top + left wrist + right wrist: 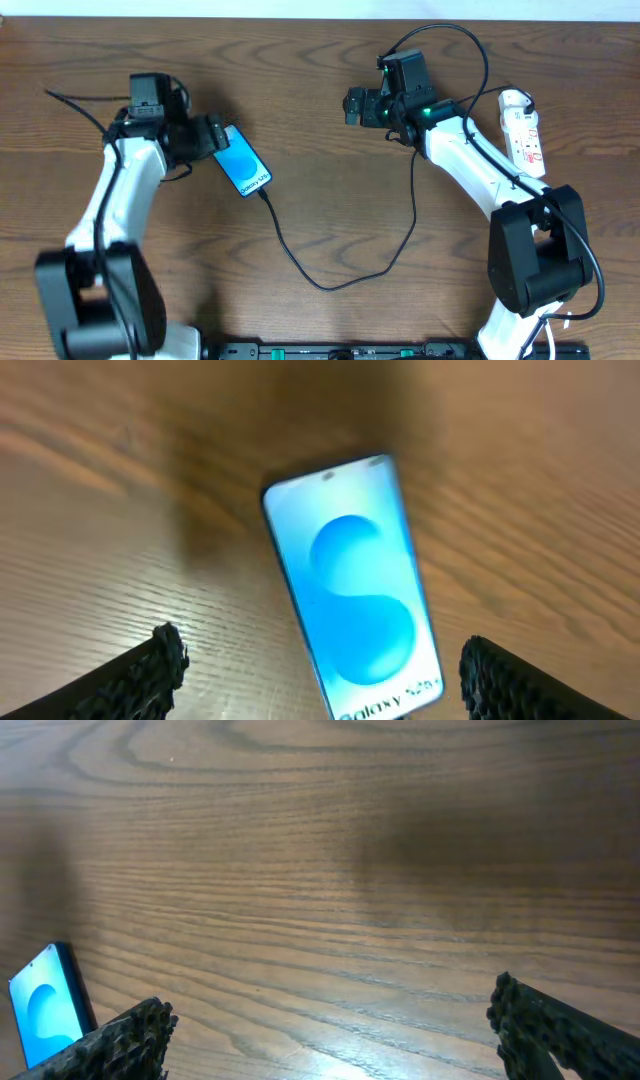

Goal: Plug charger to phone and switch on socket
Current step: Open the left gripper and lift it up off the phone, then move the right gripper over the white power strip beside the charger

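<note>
- The left arm (125, 185) is white and reaches in from the left side of the brown wooden table (300, 60).
- The left gripper (215, 135) sits right at the top end of the phone (243, 162). Its two black fingers (150, 670) are spread wide apart. They hold nothing.
- In the left wrist view the phone (350, 580) lies flat on the wood between the two fingers. There is a gap on each side, so they do not touch it.
- The phone lies tilted, with its bright blue screen facing up. It has a lighter blue shape and small dark letters on it.
- The charger (330, 283) is a thin black cable. One end meets the lower end of the phone. It looks plugged in, but the tip is too small to be sure.
- The cable dips toward the front of the table, then curves up to the right and goes under the right arm (470, 165). I cannot tell where it ends.
- The right gripper (352, 106) is over bare wood, well apart from the phone. Its fingers (545, 1020) are wide apart too, and nothing is between them.
- The right wrist view shows just a corner of the phone (45, 1005) far off to the left.
- The socket (525, 130) is a long white strip with small red marks. It lies at the far right of the table, just behind the right arm, which hides part of it.
</note>
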